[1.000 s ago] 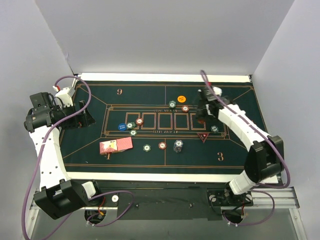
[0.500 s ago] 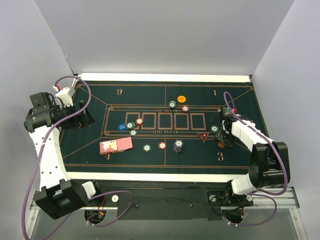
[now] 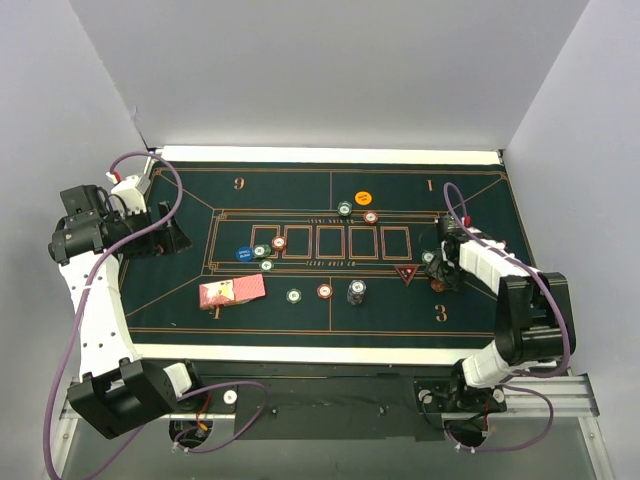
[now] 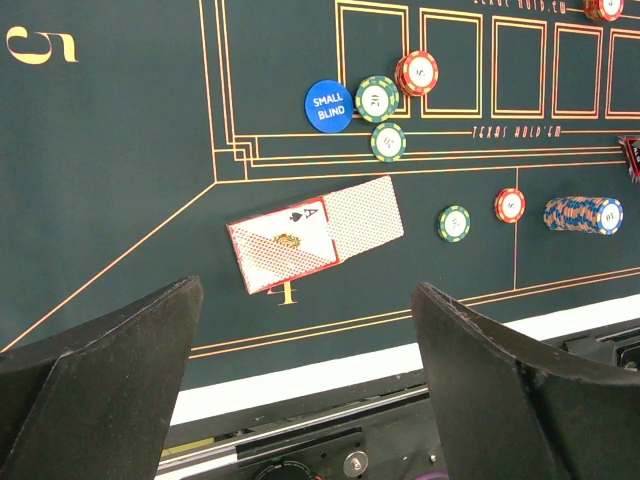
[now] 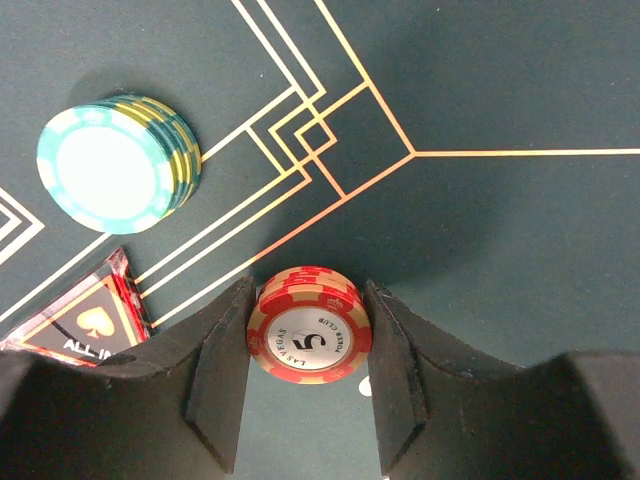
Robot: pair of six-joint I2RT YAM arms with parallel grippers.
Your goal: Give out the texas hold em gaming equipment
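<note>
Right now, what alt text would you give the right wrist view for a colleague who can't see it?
The right gripper clamps a short stack of red chips, the top one marked 5, by its edges, over a dark green mat with orange lines. A short stack of green chips sits at upper left, and part of a triangular all-in marker shows at lower left.

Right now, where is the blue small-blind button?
Top view, left half of the mat: the blue button lies just left of a green chip, beyond the playing cards.

Has white shells on the left arm (image 3: 95,310) and right arm (image 3: 487,262), chunky black joints and bases, long purple cables (image 3: 151,154) looping beside them, and fat, dull black fingers (image 4: 110,380) with worn edges.
</note>
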